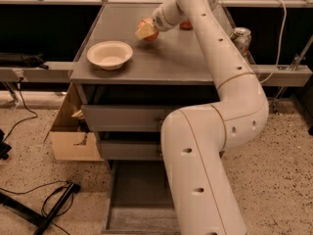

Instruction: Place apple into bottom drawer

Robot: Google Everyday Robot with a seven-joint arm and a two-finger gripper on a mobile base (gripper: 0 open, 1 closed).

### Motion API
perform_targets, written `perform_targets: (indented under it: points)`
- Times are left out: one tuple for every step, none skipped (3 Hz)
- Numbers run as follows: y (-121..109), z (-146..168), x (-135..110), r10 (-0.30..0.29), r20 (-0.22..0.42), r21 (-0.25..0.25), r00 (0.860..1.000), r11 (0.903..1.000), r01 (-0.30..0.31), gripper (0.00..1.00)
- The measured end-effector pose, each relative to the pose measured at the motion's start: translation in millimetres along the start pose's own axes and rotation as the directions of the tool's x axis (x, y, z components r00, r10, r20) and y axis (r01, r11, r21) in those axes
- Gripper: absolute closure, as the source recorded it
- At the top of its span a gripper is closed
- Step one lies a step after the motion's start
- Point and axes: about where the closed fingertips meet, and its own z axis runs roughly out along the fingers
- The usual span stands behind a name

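— One step is in hand: the grasp. The gripper (146,32) sits at the apple (152,35) on the cabinet top (171,58); whether the jaws clamp it, I cannot tell.
— Next, I'd judge: lift, then lower into the bottom drawer (139,195), which stands open well below the jaws.

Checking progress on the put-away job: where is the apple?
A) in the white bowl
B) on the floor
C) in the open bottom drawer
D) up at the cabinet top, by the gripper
D: the apple shows red right at the gripper over the cabinet top, far from the bottom drawer.
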Motion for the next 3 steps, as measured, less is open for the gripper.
perform_targets:
  points:
    - [1.1,-1.0,2.6,0.004,-0.016,-0.001,1.0,1.0,-0.004,0.96]
    - [4.4,-24.2,-2.7,0.001,-0.056,0.007,0.998,1.0,0.0,1.0]
    - [10.4,-67.1,-11.1,0.024,-0.086,0.005,0.996,0.9997,-0.024,1.0]
